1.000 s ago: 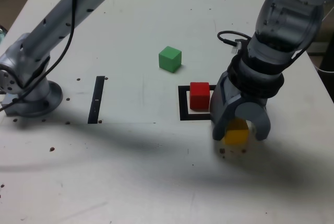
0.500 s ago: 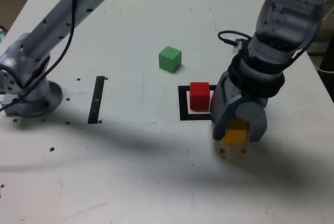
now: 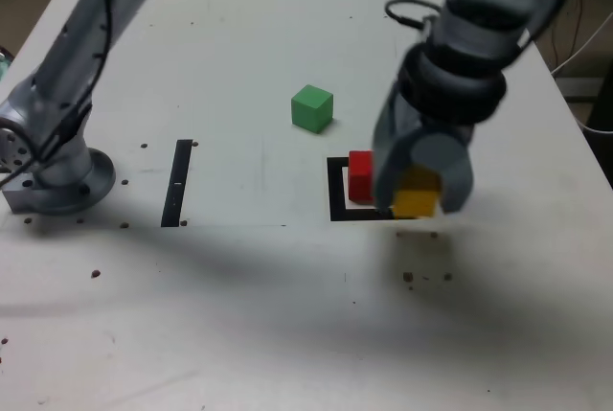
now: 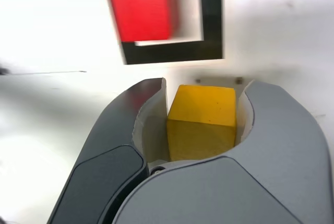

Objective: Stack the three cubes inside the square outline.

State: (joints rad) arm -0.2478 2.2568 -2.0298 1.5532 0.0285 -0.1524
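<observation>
The jaws (image 3: 421, 202), closed on the yellow cube (image 3: 415, 204), have just lifted it off the counter (image 3: 239, 334) & shifted it twd the square outline (image 3: 337, 189), w/ the red cube (image 3: 360, 177) inside that outline, so stacking yellow on red prob. comes next, green cube (image 3: 312, 108) later.

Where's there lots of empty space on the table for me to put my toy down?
In the exterior view, there's bare table between the black strip and the green cube, and along the front, below the square outline. It's crowded around that outline: the red cube sits inside, and the end effector holds the yellow cube close by.
</observation>
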